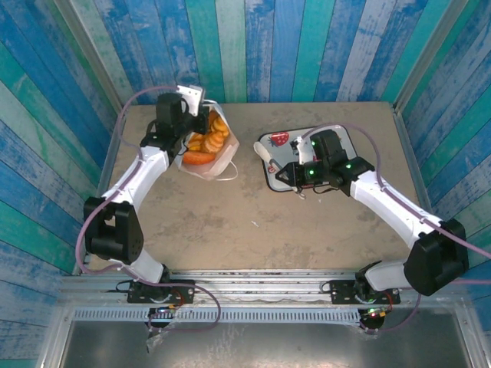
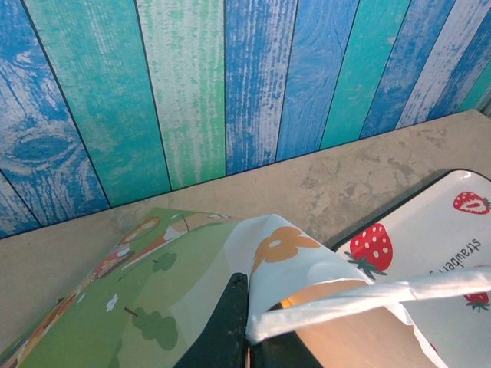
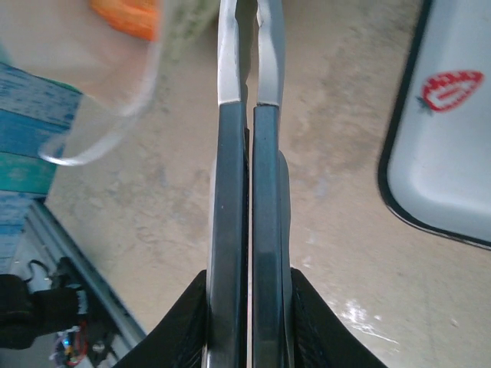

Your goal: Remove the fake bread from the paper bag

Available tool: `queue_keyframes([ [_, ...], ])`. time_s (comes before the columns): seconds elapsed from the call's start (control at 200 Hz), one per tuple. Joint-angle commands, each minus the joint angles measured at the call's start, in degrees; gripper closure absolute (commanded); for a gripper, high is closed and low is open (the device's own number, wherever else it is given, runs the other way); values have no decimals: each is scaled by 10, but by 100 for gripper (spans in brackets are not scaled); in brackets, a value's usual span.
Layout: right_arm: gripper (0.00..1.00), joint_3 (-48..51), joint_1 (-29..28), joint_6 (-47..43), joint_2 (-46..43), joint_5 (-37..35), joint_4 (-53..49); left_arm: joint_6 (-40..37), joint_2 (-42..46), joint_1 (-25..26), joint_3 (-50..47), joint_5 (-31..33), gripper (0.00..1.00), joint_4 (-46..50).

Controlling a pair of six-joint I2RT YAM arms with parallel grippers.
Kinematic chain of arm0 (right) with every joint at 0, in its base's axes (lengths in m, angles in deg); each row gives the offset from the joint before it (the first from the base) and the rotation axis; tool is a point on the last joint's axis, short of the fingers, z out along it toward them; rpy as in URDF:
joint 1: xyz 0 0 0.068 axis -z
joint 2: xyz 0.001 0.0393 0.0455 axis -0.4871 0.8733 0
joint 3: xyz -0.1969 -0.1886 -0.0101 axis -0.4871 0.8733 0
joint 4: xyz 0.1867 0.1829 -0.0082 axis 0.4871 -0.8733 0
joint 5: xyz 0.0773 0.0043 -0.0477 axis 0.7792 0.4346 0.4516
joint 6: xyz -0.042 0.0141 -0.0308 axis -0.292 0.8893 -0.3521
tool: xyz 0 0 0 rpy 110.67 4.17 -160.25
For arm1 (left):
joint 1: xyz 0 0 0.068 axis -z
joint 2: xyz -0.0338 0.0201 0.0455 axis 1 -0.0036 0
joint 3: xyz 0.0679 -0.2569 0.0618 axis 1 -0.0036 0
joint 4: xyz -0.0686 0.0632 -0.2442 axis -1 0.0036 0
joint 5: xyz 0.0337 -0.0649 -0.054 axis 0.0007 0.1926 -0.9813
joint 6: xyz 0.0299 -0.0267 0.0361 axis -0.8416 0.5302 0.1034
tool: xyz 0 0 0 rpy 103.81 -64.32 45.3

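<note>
Pinching, right pincer (image 3: 247,307): pressed together on the metal tongs (image 3: 245,61); their two arms are squeezed almost shut.
Tongs axis: they run straight out from the pincer, over bare desk (image 1: 307,222) just off the left rim of the tray (image 3: 437,169).
Left pincer (image 2: 249,322): clamped on the rim of the paper bag (image 2: 153,307), beside its handle loop (image 2: 368,295).
Fake bread (image 1: 205,142): it sits inside the bag near the desk's far-left corner, left of the tongs and well apart from them.
Long roll (image 1: 199,158): it lies crosswise in the bag mouth.
Nearer arm: the left, though it is busy holding the bag; I judge my right must swing left.
Right arm pose: the elbow is bent toward the desk's right edge and the wrist is high over the tray.
</note>
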Motion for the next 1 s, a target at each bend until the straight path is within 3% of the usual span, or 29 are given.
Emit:
queue_keyframes([
  [0.0, 76, -39, -9, 7, -19, 21, -39, 0, 33, 16, 28, 43, 98, 4],
  [0.275, 75, -90, -32, 6, -28, 23, -70, 3, 24, 53, 41, 89, 98, 16],
  [0.466, 74, -129, -76, 1, 4, 15, -93, 12, 14, 69, 47, 103, 99, 18],
  [0.671, 72, -164, -84, -2, 54, 18, -107, 15, 9, 77, 37, 92, 98, 4],
  [0.997, 68, -228, -84, 17, 136, -52, -126, 15, -4, 89, 33, 86, 97, -1],
])
